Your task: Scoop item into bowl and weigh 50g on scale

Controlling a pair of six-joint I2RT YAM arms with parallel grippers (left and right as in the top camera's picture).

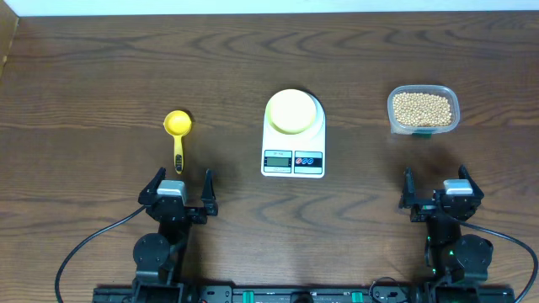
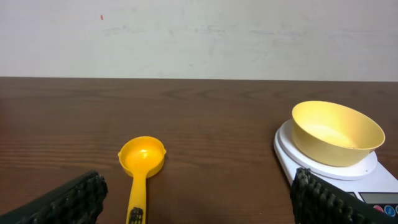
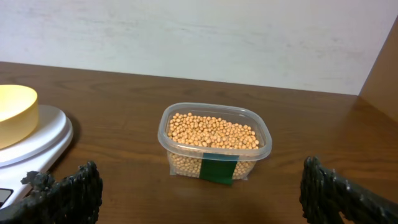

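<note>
Tan beans (image 1: 422, 108) (image 3: 212, 131) fill a clear plastic container (image 1: 424, 110) (image 3: 214, 143) at the right. The pale yellow-green bowl (image 1: 293, 111) (image 2: 336, 132) stands empty on the white scale (image 1: 293, 155) (image 2: 311, 167) in the middle; both also show at the left of the right wrist view, bowl (image 3: 15, 114) on scale (image 3: 37, 142). A yellow scoop (image 1: 178, 130) (image 2: 142, 163) lies empty at the left, handle toward me. My left gripper (image 1: 182, 192) (image 2: 199, 199) is open and empty just in front of the scoop's handle. My right gripper (image 1: 436, 196) (image 3: 202, 190) is open and empty, in front of the container.
The dark wooden table (image 1: 101, 76) reaches a pale wall at the back. A wooden panel (image 3: 380, 68) stands at the far right edge. Cables run from both arm bases at the front edge.
</note>
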